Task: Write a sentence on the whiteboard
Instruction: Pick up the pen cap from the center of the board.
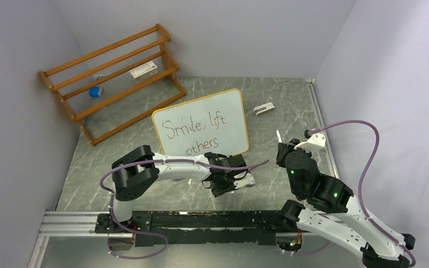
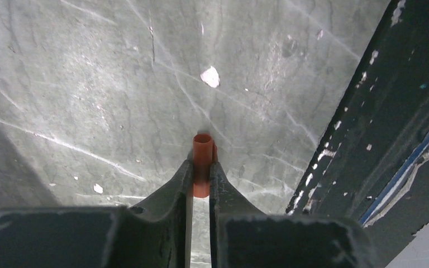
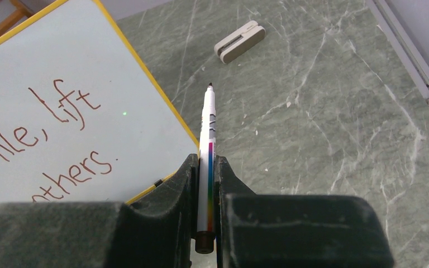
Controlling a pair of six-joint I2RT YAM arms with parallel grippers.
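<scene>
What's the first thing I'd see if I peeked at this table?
The whiteboard in the middle of the table, with the sentence "Smile, lift others" handwritten on it. Right of it, the right tool grips an uncapped marker, and in front the left tool pinches a small orange cap.

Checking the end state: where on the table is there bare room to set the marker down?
Bare table lies beyond the right gripper, between the small grey block and the side rail; another patch lies between the rack and the left arm. Directly before the whiteboard it is crowded by the left gripper.
</scene>
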